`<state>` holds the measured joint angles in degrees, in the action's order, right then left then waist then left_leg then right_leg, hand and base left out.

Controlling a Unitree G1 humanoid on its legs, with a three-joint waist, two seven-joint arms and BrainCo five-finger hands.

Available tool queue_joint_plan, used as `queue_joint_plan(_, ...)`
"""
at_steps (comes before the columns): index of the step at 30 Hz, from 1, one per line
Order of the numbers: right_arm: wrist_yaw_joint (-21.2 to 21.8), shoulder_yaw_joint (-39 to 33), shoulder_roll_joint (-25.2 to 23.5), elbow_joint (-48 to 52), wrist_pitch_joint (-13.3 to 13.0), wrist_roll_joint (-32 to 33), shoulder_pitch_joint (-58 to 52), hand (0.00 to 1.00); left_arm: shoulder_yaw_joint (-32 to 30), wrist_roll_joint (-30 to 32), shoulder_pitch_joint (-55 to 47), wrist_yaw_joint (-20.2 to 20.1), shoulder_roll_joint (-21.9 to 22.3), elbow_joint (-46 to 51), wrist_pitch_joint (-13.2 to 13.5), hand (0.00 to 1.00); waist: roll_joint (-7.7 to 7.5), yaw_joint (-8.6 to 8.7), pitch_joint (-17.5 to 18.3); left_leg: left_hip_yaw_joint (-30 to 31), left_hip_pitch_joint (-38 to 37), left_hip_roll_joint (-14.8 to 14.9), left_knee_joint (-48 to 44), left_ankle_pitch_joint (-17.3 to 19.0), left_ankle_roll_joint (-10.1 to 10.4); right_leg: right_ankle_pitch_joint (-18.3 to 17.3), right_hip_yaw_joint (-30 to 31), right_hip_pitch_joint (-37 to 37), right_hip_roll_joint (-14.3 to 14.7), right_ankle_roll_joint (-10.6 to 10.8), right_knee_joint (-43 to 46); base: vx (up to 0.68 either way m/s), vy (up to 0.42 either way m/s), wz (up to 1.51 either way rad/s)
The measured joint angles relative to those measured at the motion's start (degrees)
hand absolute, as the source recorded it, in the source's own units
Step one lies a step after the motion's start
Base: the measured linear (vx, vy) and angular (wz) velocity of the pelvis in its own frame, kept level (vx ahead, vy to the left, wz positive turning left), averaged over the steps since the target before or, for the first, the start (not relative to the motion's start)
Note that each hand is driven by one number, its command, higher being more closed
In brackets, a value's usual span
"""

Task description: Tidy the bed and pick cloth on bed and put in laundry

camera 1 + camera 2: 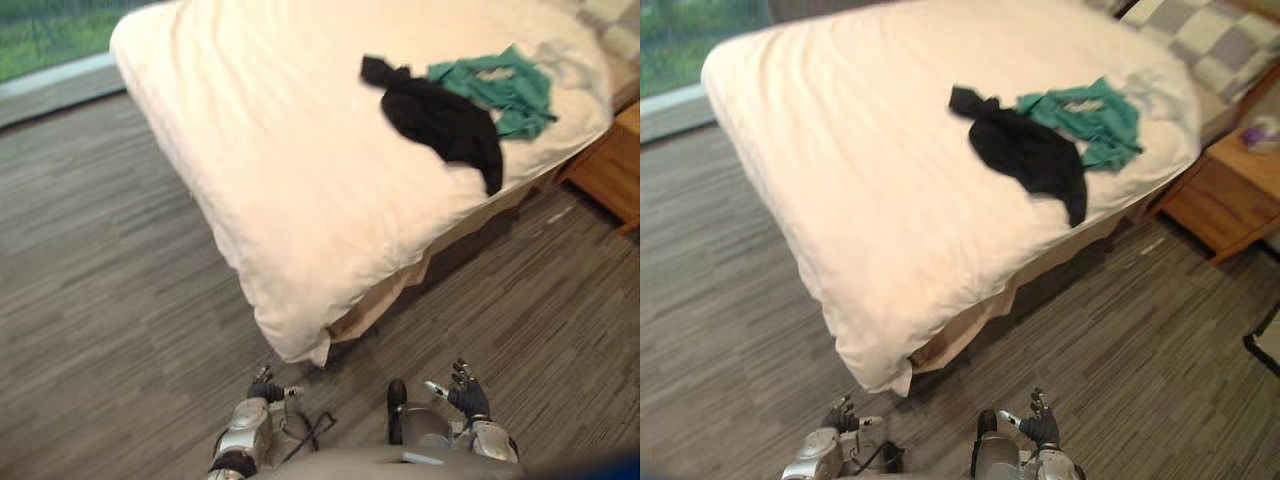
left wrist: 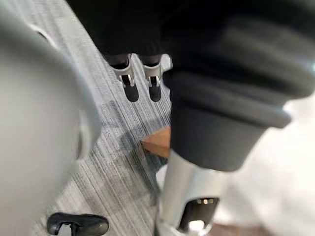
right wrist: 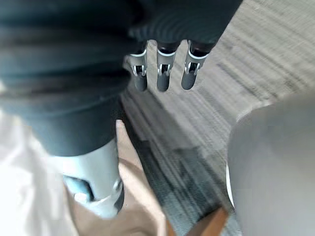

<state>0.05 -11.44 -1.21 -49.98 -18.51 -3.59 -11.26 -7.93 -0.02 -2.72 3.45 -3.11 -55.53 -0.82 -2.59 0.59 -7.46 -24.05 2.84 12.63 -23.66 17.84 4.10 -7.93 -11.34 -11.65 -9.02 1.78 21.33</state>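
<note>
A black cloth lies crumpled on the white duvet of the bed, toward its right side. A green cloth lies bunched just beyond it, touching it. Both hands hang low, just short of the bed's near corner and apart from the cloths. My left hand shows relaxed fingers over the floor, holding nothing. My right hand also has straight fingers and is empty.
A wooden nightstand stands right of the bed with a small purple thing on it. A checkered pillow lies at the bed's head. Grey striped floor surrounds the bed; a window is at the far left.
</note>
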Motion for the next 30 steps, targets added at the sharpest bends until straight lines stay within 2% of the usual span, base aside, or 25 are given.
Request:
queue_joint_plan(1, 0.0, -1.0, -0.2, -1.1, -0.1, 0.1, 0.0, 0.0, 0.0, 1.6, -0.9, -0.8, -0.6, -0.4, -0.2, 0.0, -1.0, 0.59, 0.6, 0.0, -1.6, -0.7, 1.7, -0.6, 1.0, -0.8, -0.1, 0.0, 0.5, 0.4, -0.1, 0.0, -0.124, -0.4)
queue_joint_plan(3, -0.1, -2.8, -0.5, -3.3, -0.1, 0.6, 0.0, 0.0, -0.1, 3.5, -2.3, -1.1, -1.0, -0.5, -0.2, 0.0, -0.74, 0.95, 3.2, 1.2, -3.0, -2.1, 7.2, -1.8, 1.6, -0.9, -1.1, 0.2, 1.1, 0.4, -3.8, 0.05, -0.073, -0.48)
queue_joint_plan(4, -0.2, -4.2, 0.2, -4.3, 0.0, 1.1, 0.2, 0.0, 0.0, 4.0, -3.3, -1.1, -0.4, -1.0, -0.2, 0.0, 1.49, 0.65, 5.3, 2.2, -3.4, -1.8, 12.2, -3.0, 1.1, -1.3, -3.2, 0.4, 1.8, 0.9, -5.2, 0.09, -0.057, -0.52)
queue_joint_plan(5, -0.5, -5.1, 0.3, -4.8, 0.0, 1.1, 0.7, 0.0, -0.2, 4.0, -3.0, -1.1, 0.0, -1.4, -0.3, 0.0, 0.91, 0.92, 4.8, 0.8, -5.2, -2.9, 13.9, -3.9, 1.3, -1.4, -6.6, -0.1, -0.1, -0.2, 0.6, 0.12, -0.049, -0.44)
queue_joint_plan(6, -0.6, -5.3, 0.2, -5.2, 0.0, 1.0, 0.5, 0.0, -0.3, 4.0, -2.9, -1.1, -0.6, -1.5, -0.5, 0.0, -0.34, 1.6, 4.6, 0.9, -5.7, -3.8, 13.8, -4.1, 1.7, -1.8, -7.3, 1.0, -1.1, -0.6, 0.0, 0.15, -0.106, -0.6)
queue_joint_plan(7, -0.9, -5.5, 0.8, -6.4, 0.4, 0.8, 1.1, 0.0, -1.6, 3.9, -2.4, -1.1, -0.2, -2.5, -1.2, 0.0, 0.26, 1.42, 4.7, 2.4, -5.5, -3.5, 12.8, -4.1, 1.8, -0.8, -6.1, 1.7, 1.1, -1.0, -1.8, 0.12, -0.028, -1.04)
queue_joint_plan(8, -1.4, -4.9, 2.4, -7.4, 0.6, -0.3, 1.5, 0.0, -1.5, 4.0, -2.5, -1.2, 0.2, -2.9, -1.3, 0.0, 1.97, 1.11, 5.2, 4.2, -5.7, -4.5, 14.2, -4.3, 0.5, 1.8, -3.7, 2.2, 3.4, -1.5, -6.5, 0.09, -0.006, -1.42)
queue_joint_plan(9, -1.5, -5.0, 3.0, -7.9, 0.7, -0.9, 2.2, 0.0, -1.3, 4.1, -2.8, -1.2, 0.2, -3.1, -1.3, 0.0, 3.0, 0.19, 5.7, 4.0, -5.9, -4.0, 15.6, -5.3, -0.4, 2.7, -3.4, 2.0, 4.3, -2.0, -8.3, 0.1, 0.03, -1.25)
queue_joint_plan(10, -1.5, -5.5, 4.1, -8.2, 1.4, -1.8, 3.0, 0.0, -1.0, 4.2, -2.2, -1.2, 0.7, -3.3, -1.4, 0.0, 4.17, 1.16, 5.6, 1.9, -6.0, -3.5, 16.3, -6.0, 0.2, 0.9, -7.0, 1.2, 2.8, -3.5, -5.9, 0.14, -0.006, -0.81)
queue_joint_plan(11, -1.3, -5.4, 4.5, -9.0, 2.5, -2.4, 3.1, 0.0, -0.5, 4.6, -1.9, -1.2, 0.1, -3.2, -1.5, 0.0, 3.48, 1.72, 5.2, 0.7, -6.9, -4.2, 16.3, -6.1, 0.4, -1.2, -13.2, 1.1, 0.1, -2.3, -2.2, 0.21, -0.032, -0.68)
queue_joint_plan(13, -1.2, -5.0, 4.8, -10.0, 3.8, -2.3, 2.6, 0.0, 0.2, 5.3, -1.5, -1.6, -0.4, -4.0, -1.6, 0.0, 4.41, 1.67, 4.8, -0.8, -7.8, -3.3, 16.3, -6.9, 0.9, 1.7, -13.1, 3.8, 2.9, -2.7, -8.2, 0.15, -0.026, -0.51)
queue_joint_plan(14, -1.1, -4.1, 5.6, -10.0, 4.5, -2.2, 2.7, 0.0, 1.2, 5.8, -1.4, -2.0, -0.4, -4.3, -1.7, 0.0, 4.5, 1.63, 4.8, -0.9, -7.9, -3.0, 16.6, -7.9, 0.4, 3.8, -12.8, 6.2, 4.4, -2.6, -13.4, 0.07, -0.042, -0.27)
queue_joint_plan(17, -0.4, -1.2, 6.5, -10.4, 6.4, -1.3, 2.6, 0.0, 3.2, 7.2, -1.0, -2.7, 0.1, -4.2, -1.7, 0.0, 4.38, 1.59, 4.8, -0.7, -9.0, -3.2, 17.0, -9.5, 0.4, 8.1, -12.1, 10.5, 6.3, -2.5, -22.0, 0.07, -0.021, -0.16)
queue_joint_plan(20, -0.3, 0.1, 7.0, -10.4, 8.1, -0.3, 4.1, 0.0, 3.9, 8.5, -0.7, -3.0, 0.2, -4.2, -2.2, 0.0, 4.38, 1.43, 4.6, 0.2, -10.2, -4.2, 17.2, -9.8, 0.5, 10.8, -9.9, 13.0, 7.0, -2.3, -26.9, 0.01, 0.05, -0.19)
queue_joint_plan(21, -0.3, 0.8, 7.1, -10.4, 8.9, 0.7, 4.9, 0.0, 3.3, 8.3, -0.6, -3.0, 0.2, -4.2, -2.2, 0.0, 4.21, 1.33, 4.4, 3.3, -10.4, -4.7, 15.9, -9.8, 0.4, 11.0, -8.1, 13.2, 6.7, -2.1, -26.9, -0.01, 0.056, -0.41)
queue_joint_plan(22, -0.3, 1.2, 7.1, -10.6, 9.3, 0.7, 5.4, 0.0, 2.9, 7.9, -0.5, -2.9, 0.2, -4.0, -2.2, 0.0, 4.02, 0.83, 4.2, 5.8, -10.1, -5.0, 14.4, -9.6, 0.2, 11.1, -6.4, 13.2, 6.5, -2.0, -26.9, -0.02, 0.085, -0.85)
queue_joint_plan(23, -0.2, 2.2, 7.1, -11.1, 10.2, 0.7, 6.6, 0.0, 1.6, 7.1, -0.5, -2.7, 0.2, -3.7, -2.1, 0.0, 3.84, -0.89, 3.8, 9.8, -9.7, -5.5, 10.1, -8.9, -1.0, 11.7, -3.0, 13.4, 6.4, -2.0, -26.9, -0.02, 0.048, -0.98)
queue_joint_plan(24, -0.1, 2.7, 7.1, -11.4, 10.7, 0.7, 7.2, 0.0, 0.6, 6.8, -0.5, -2.5, 0.2, -3.4, -1.9, 0.0, 3.87, -1.46, 3.4, 11.6, -9.4, -5.7, 7.7, -8.4, -1.5, 11.8, -1.3, 13.6, 6.4, -2.0, -26.8, -0.05, 0.077, -1.47)
queue_joint_plan(25, 0.3, 3.4, 7.1, -12.1, 11.6, 0.6, 8.8, 0.0, -1.9, 6.0, -1.1, -2.1, 0.7, -2.9, -1.5, 0.0, 4.2, -2.01, 2.7, 15.8, -7.4, -5.7, -0.6, -6.8, -2.5, 11.7, 2.4, 14.1, 7.1, -1.6, -26.9, -0.05, 0.084, -1.61)
queue_joint_plan(26, 0.9, 4.0, 7.2, -11.9, 12.6, 0.6, 9.4, 0.0, -4.0, 5.7, -1.7, -2.0, 1.2, -2.5, -1.0, 0.0, 5.55, -2.83, 2.7, 18.2, -5.6, -5.4, -7.8, -6.2, -2.8, 11.4, 5.6, 14.5, 7.8, -1.6, -26.8, -0.06, 0.118, -1.68)
queue_joint_plan(27, 1.0, 4.5, 7.3, -11.6, 13.0, 0.6, 9.4, 0.0, -4.0, 5.7, -1.9, -1.9, 1.3, -2.5, -0.9, 0.0, 6.23, -3.06, 2.7, 19.3, -5.4, -5.4, -10.5, -5.6, -2.8, 11.7, 7.0, 14.7, 8.3, -1.5, -26.8, -0.05, 0.159, -1.51)
queue_joint_plan(28, 1.3, 5.1, 7.8, -11.6, 13.8, 0.6, 9.2, 0.0, -3.5, 6.0, -2.6, -2.0, 1.6, -2.7, -0.7, 0.0, 7.96, -3.01, 3.0, 22.0, -6.0, -5.2, -12.1, -4.1, -2.3, 12.3, 8.6, 15.0, 9.6, -1.0, -26.8, -0.05, 0.184, -1.03)
queue_joint_plan(29, 1.2, 4.9, 7.6, -11.5, 14.8, 1.7, 8.8, 0.0, -3.1, 6.5, -2.7, -2.8, 1.7, -3.2, -0.7, 0.0, 8.47, -2.09, 3.3, 23.6, -7.7, -4.9, -9.2, -2.2, -1.8, 12.6, 9.4, 14.4, 10.4, -1.0, -26.8, -0.04, 0.173, -0.72)
queue_joint_plan(30, 0.9, 5.1, 7.5, -11.5, 15.4, 2.2, 9.1, 0.0, -2.5, 6.6, -2.6, -3.4, 1.4, -3.3, -0.7, 0.0, 8.25, -1.56, 3.3, 23.7, -8.7, -5.2, -6.4, -1.3, -1.6, 12.9, 9.5, 13.8, 10.5, -1.0, -26.8, -0.02, 0.167, -0.18)
